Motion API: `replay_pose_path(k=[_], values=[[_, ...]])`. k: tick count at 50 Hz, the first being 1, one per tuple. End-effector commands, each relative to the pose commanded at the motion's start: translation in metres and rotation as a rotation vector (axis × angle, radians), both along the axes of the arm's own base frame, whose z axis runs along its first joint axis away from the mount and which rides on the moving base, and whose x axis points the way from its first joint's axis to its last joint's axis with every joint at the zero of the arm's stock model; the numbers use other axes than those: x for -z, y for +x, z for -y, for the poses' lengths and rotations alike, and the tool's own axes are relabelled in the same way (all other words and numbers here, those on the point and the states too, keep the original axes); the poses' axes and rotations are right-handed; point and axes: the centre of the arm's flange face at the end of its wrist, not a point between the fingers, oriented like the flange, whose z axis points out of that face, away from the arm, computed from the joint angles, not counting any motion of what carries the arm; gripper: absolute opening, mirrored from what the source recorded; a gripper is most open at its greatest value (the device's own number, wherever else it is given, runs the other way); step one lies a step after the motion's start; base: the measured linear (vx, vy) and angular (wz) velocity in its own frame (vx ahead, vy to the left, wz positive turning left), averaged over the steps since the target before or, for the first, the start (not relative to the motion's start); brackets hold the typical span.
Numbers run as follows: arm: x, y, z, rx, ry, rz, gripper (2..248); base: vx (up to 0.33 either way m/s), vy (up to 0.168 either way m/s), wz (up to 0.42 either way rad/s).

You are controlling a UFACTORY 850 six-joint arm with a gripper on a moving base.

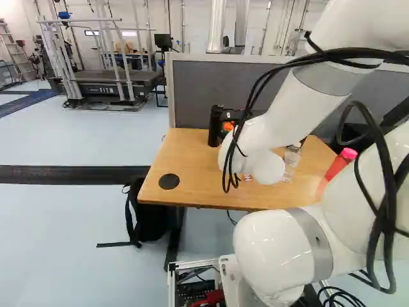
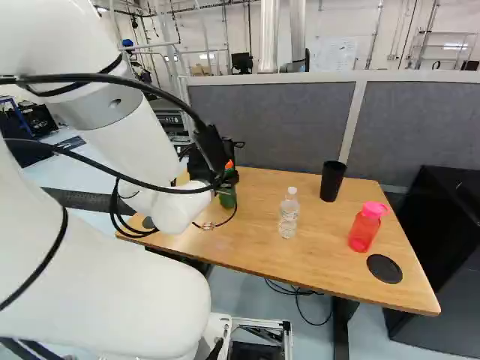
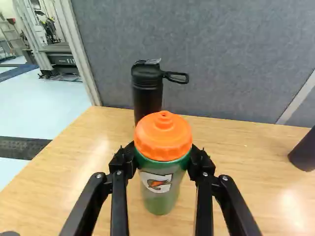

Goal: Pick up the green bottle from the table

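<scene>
In the right base view my gripper [image 2: 213, 154] shows as a dark shape over the left part of the wooden table [image 2: 255, 244], partly behind the arm. The green bottle [image 2: 227, 198] is upright beside it, its orange cap just visible. From the wrist, the gripper [image 3: 163, 158] is shut on the green bottle [image 3: 161, 189], one finger on each side just below the orange cap. The bottle's lower part hangs or stands below the fingers; whether its base touches the table I cannot tell.
A black bottle [image 3: 147, 93] with a loop handle stands right behind the green one, before the grey partition [image 3: 206, 54]. Farther right are a clear bottle [image 2: 289, 214], a black cup [image 2: 332, 181] and a pink-red bottle [image 2: 365, 227]. A black backpack [image 1: 150, 214] is under the table.
</scene>
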Motion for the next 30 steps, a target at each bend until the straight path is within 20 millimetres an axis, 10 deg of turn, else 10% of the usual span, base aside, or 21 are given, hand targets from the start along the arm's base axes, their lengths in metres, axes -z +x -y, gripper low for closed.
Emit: replay_pose_path(k=[30], values=[[0.0061,-0.0082,-0.0035,-0.038,0.004,-0.018,122,0.000,0.000,0.000]])
